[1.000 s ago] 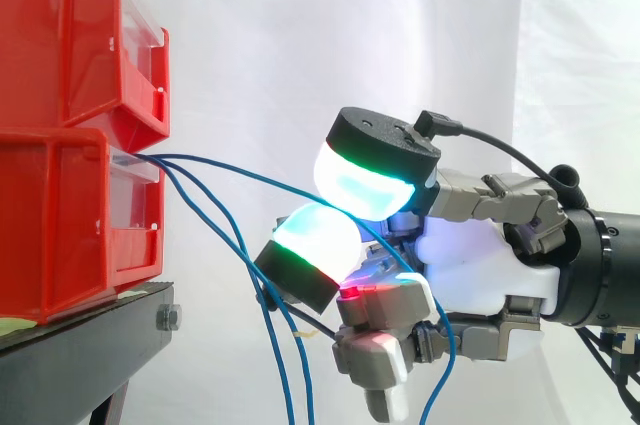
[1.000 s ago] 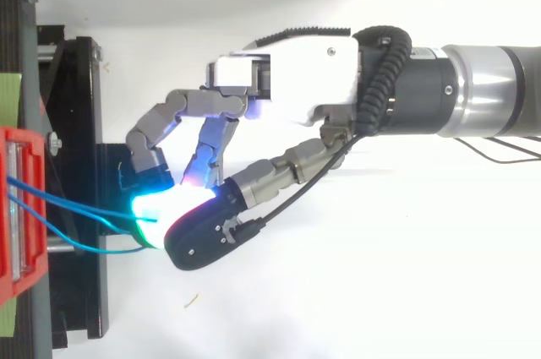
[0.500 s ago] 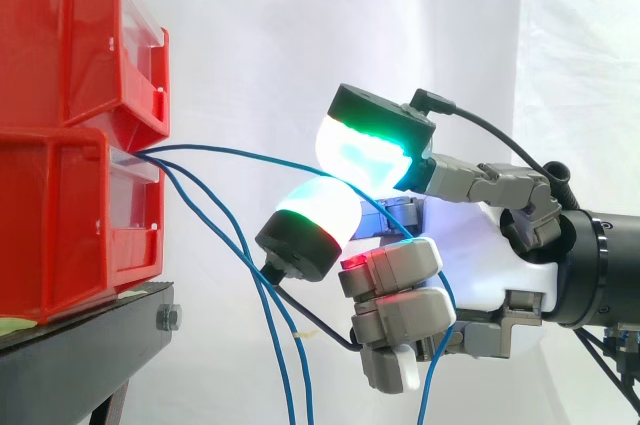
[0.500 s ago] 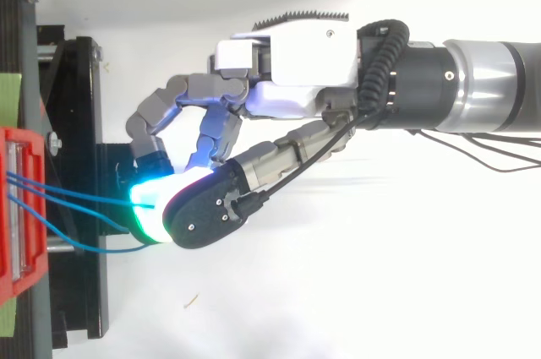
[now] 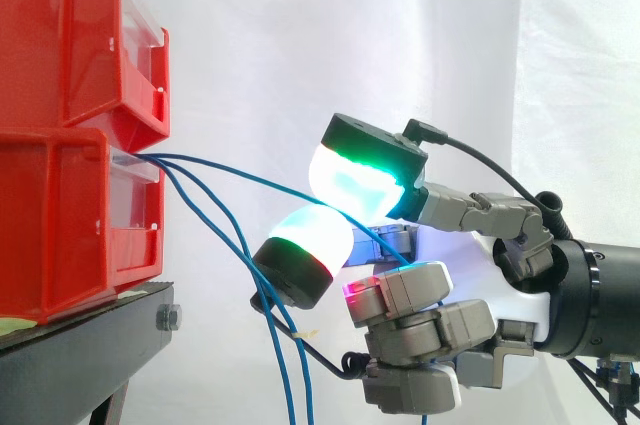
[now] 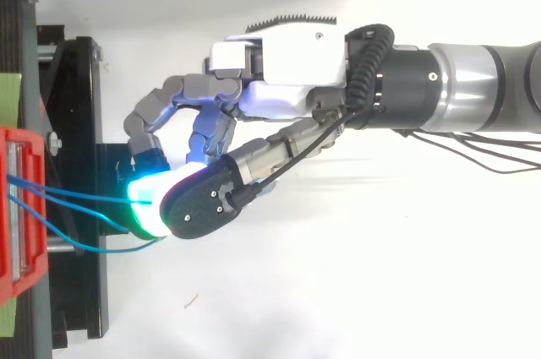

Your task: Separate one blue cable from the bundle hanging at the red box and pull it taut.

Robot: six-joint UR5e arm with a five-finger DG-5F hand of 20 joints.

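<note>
hand [image 6: 287, 67] is seen entering from the right, level with the lower red bin [image 5: 60, 225]. its nearest fingers are curled in toward the palm, 1 pad glowing red. behind them 2 fingertips [image 5: 350, 180], glowing white with green bands, are closed together and clamped on 1 blue cable [image 5: 240, 173]. this cable is seen running from the front lip of the lower red bin across to the pads in an almost straight line, sloping slightly down toward the hand; in the top view it [image 6: 76, 196] is seen spanning the gap from the bin to the glowing pads. 2 other blue cables [image 5: 232, 245] are left out of the grip, leaving the same lip and hanging down past the dark back of the lower fingertip. an upper red bin [image 5: 60, 35] is stacked on the lower one, both carried on a black stand [image 5: 80, 345]. a white curtain [image 5: 300, 35] is hung behind everything.
</note>
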